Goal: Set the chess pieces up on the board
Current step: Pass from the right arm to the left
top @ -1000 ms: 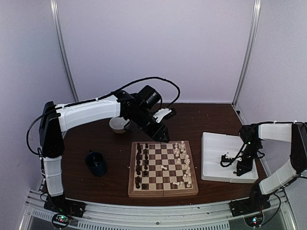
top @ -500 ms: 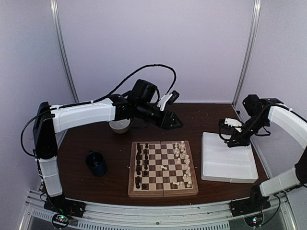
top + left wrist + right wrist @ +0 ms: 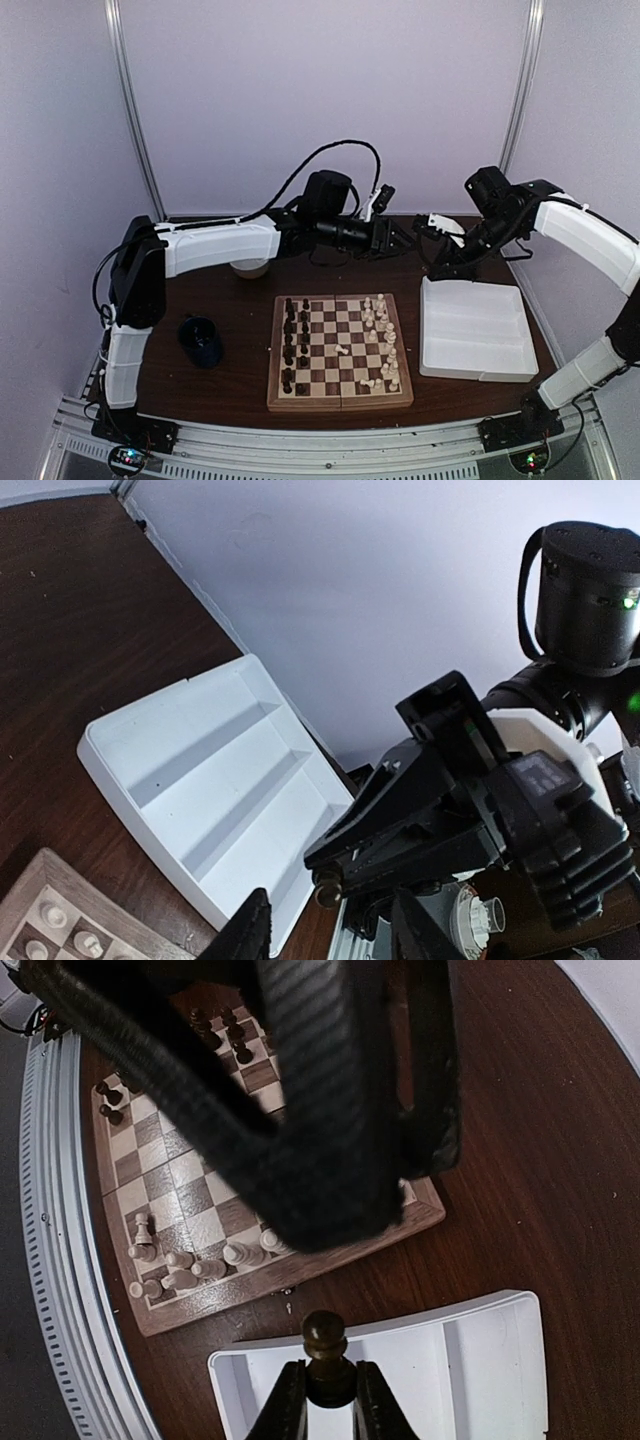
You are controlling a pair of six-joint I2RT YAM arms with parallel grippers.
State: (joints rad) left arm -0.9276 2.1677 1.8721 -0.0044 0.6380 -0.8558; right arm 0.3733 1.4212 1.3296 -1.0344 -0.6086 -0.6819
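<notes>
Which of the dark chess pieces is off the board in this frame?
The dark piece pinched between the right fingers, held up above the table. The other dark pieces all stand on the board, along its left side.

Nothing readable in my views. No text, label, brand, number or sign legible on board [image 3: 340, 402], chess pieces [image 3: 290, 345] or white tray [image 3: 475, 330].
</notes>
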